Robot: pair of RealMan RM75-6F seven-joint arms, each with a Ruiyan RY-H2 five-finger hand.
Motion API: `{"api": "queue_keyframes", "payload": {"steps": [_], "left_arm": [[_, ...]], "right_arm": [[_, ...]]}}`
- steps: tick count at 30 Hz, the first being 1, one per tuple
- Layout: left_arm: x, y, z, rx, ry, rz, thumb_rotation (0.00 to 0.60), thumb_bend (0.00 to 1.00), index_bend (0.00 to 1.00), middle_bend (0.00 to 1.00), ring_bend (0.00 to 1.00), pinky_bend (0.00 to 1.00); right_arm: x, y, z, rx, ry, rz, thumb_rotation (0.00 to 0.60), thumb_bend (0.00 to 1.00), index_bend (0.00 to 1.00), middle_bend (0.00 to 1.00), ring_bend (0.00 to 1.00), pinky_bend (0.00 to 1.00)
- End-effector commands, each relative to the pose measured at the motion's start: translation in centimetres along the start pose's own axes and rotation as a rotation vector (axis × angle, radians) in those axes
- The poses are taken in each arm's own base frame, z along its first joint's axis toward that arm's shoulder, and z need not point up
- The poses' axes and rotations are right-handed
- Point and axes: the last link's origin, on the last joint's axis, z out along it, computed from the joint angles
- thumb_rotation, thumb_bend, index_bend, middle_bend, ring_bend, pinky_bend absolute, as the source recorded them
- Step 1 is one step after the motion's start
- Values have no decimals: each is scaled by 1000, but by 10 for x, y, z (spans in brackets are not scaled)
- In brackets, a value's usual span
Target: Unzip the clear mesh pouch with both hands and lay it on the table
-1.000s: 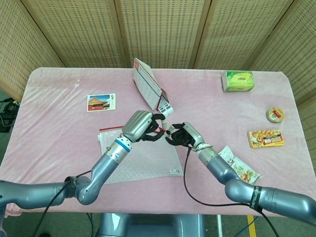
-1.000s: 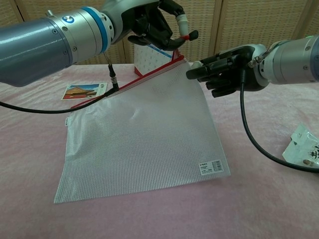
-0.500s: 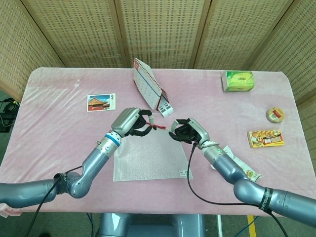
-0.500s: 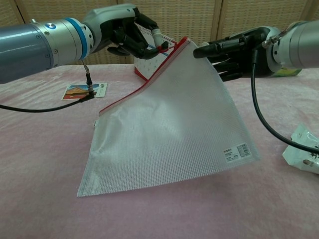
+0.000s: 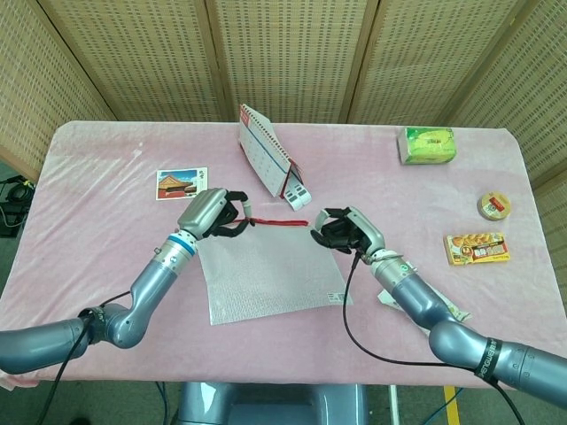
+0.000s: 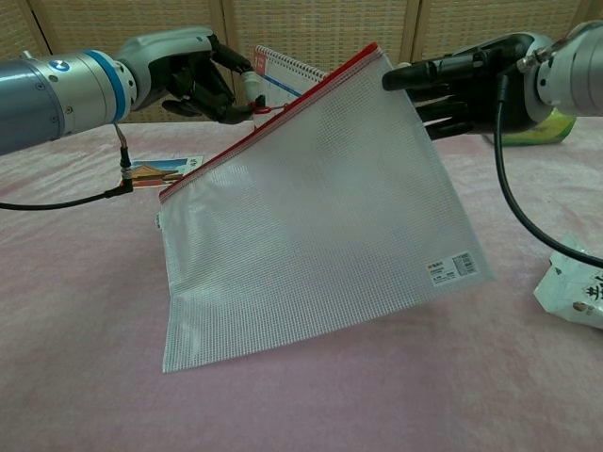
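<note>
The clear mesh pouch (image 5: pixel 266 276) (image 6: pixel 320 207) hangs tilted above the pink table, its red zipper edge (image 6: pixel 311 92) on top and its lower corner near the cloth. My left hand (image 5: pixel 213 215) (image 6: pixel 193 77) pinches the zipper pull (image 6: pixel 256 106) partway along that edge. My right hand (image 5: pixel 343 232) (image 6: pixel 462 80) grips the pouch's raised top corner at the right end of the zipper. In the head view the zipper (image 5: pixel 282 223) shows as a red line stretched between the two hands.
A standing calendar (image 5: pixel 268 162) is just behind the hands. A postcard (image 5: pixel 182 183) lies at the left. On the right are a green pack (image 5: pixel 427 145), a round tin (image 5: pixel 493 205), a snack tray (image 5: pixel 477 249) and a wrapper (image 6: pixel 575 287).
My left hand has drawn the zipper pull leftward, away from the right hand. The right hand has moved right and lifted its corner, so the pouch hangs higher and more stretched.
</note>
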Motion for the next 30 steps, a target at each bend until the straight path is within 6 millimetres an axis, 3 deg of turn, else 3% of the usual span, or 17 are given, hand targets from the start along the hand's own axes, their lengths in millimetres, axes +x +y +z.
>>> {"api": "queue_keyframes", "payload": {"steps": [1, 5, 6, 14, 30], "left_arm": [[7, -14, -3, 26, 8, 30, 600, 640, 858, 1000, 928, 1000], [18, -35, -10, 59, 20, 85, 600, 641, 858, 1000, 928, 1000], [27, -53, -16, 100, 29, 119, 600, 641, 858, 1000, 928, 1000], [47, -85, -35, 150, 44, 139, 600, 641, 858, 1000, 928, 1000], [63, -121, -50, 208, 62, 138, 600, 641, 858, 1000, 928, 1000]], "right_arm": [[6, -1, -1, 5, 18, 6, 600, 871, 828, 979, 984, 1000], [17, 0, -2, 12, 55, 30, 600, 874, 832, 981, 984, 1000], [26, 1, -4, 14, 83, 43, 600, 874, 833, 981, 984, 1000], [39, 7, -13, 17, 108, 58, 600, 883, 833, 983, 984, 1000], [49, 11, -14, 19, 134, 57, 600, 885, 833, 986, 989, 1000]]}}
